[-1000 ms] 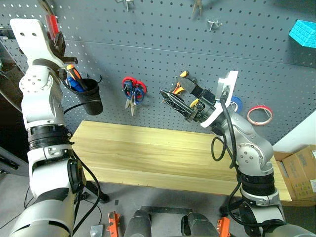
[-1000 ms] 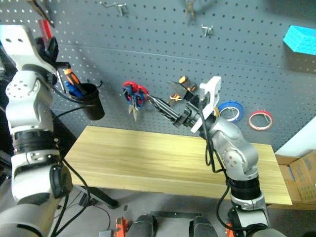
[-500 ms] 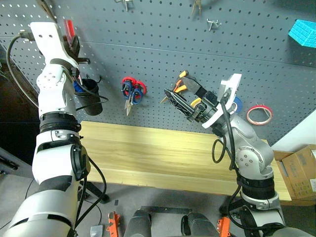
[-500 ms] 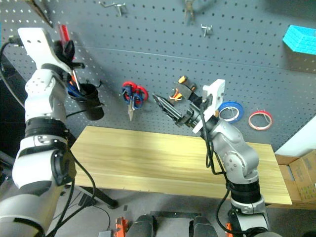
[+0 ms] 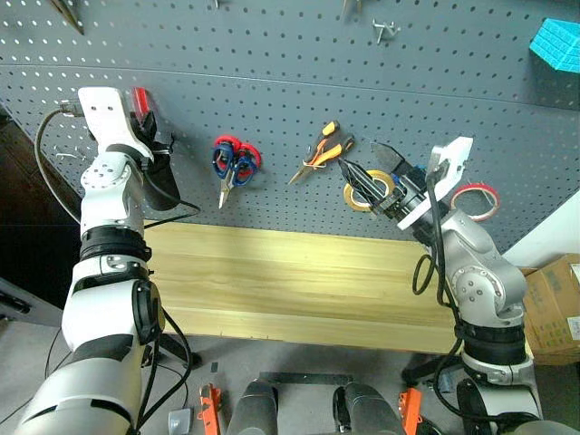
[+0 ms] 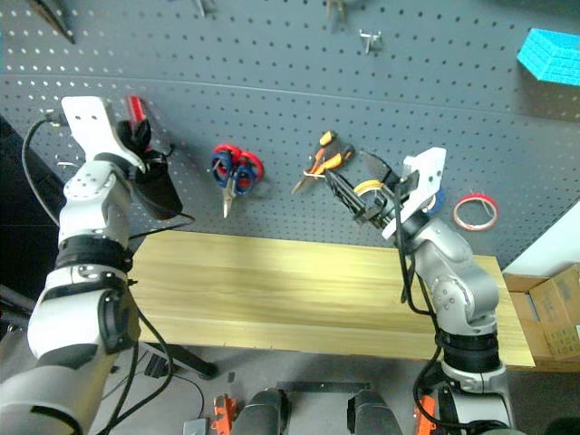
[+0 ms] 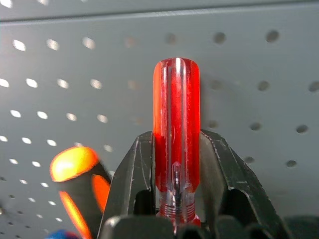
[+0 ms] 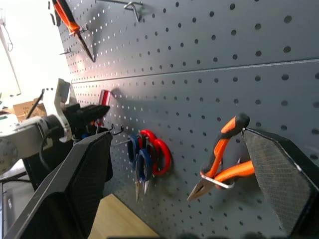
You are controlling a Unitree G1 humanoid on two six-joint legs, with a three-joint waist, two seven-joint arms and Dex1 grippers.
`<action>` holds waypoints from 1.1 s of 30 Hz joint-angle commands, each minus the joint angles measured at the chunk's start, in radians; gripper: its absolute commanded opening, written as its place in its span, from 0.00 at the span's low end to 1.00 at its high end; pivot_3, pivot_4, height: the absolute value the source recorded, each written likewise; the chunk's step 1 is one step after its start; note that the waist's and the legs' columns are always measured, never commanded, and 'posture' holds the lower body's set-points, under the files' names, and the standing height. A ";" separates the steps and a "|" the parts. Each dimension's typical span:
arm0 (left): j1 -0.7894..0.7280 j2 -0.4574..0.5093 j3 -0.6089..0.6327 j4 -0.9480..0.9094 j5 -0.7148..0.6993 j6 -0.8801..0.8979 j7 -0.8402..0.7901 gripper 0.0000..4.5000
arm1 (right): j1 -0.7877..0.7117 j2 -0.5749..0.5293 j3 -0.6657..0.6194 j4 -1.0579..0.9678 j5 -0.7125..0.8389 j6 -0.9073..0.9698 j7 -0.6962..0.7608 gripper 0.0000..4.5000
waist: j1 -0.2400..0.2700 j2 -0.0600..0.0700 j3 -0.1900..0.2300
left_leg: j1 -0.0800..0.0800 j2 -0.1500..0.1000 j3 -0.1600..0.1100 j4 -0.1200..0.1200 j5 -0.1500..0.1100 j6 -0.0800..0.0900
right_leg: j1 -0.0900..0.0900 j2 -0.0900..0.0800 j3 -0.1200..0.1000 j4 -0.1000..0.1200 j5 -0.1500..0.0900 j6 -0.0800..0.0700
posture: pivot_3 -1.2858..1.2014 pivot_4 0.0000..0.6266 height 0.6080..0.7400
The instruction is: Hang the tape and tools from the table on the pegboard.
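- Head views: the left gripper [image 5: 143, 116] is clamped on the red-handled screwdriver [image 5: 140, 100], held upright just above the black cup [image 5: 163, 181] on the pegboard [image 5: 299, 82]. The step in hand looks like lowering the screwdriver into that cup; it should go best with the shaft kept vertical, centred over the mouth, and released only once the tip is well inside.
- Head views, counted: at least two pairs of pliers [image 5: 319, 152] and two scissors [image 5: 231, 163] sharing a hook, one red-handled and one dark-handled. Three tape rolls hang to the right: yellow [image 5: 362, 192], blue [image 6: 436, 199], and the red tape [image 5: 478, 199]. The table [image 5: 299, 285] carries no tools.
- Left wrist view: both fingers [image 7: 130, 184] press the screwdriver's clear red handle from either side; an orange-handled screwdriver [image 7: 75, 179] stands close beside it, so the descent should avoid knocking it.
- Right wrist view: the right gripper [image 8: 184, 174] is spread wide and holds nothing, facing the hung pliers and scissors.
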 commanded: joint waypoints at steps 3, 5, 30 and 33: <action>-0.021 -0.003 0.008 -0.056 -0.021 -0.022 -0.005 0.35 | -0.010 0.007 0.010 -0.040 -0.007 -0.025 0.012 1.00 | 0.000 0.000 0.000 | 0.000 0.000 0.000 0.000 0.000 0.000 | 0.000 0.000 0.000 -0.001 0.000 0.000 | 0.57 0.22 1.00; -0.009 -0.004 0.012 -0.070 -0.027 -0.020 -0.004 0.49 | -0.004 0.006 0.012 -0.049 -0.007 -0.022 0.011 1.00 | -0.001 0.000 0.000 | -0.001 -0.001 0.000 0.001 0.000 0.000 | 0.000 -0.001 0.000 -0.001 0.000 0.000 | 0.57 0.23 1.00; 0.247 -0.170 -0.028 -0.953 -0.175 0.555 0.126 0.98 | 0.134 -0.043 0.023 -0.213 -0.097 0.048 -0.148 1.00 | -0.007 -0.001 -0.001 | 0.000 -0.001 0.000 0.001 0.000 0.000 | 0.001 -0.001 0.001 -0.001 0.000 0.000 | 0.56 0.14 1.00; 0.261 -0.221 -0.064 -1.048 -0.200 0.629 0.129 0.98 | 0.164 -0.043 0.031 -0.243 -0.170 0.061 -0.222 1.00 | -0.008 -0.001 -0.003 | 0.000 -0.001 0.001 0.001 0.000 0.000 | 0.001 -0.001 0.001 -0.001 0.000 0.000 | 0.56 0.13 1.00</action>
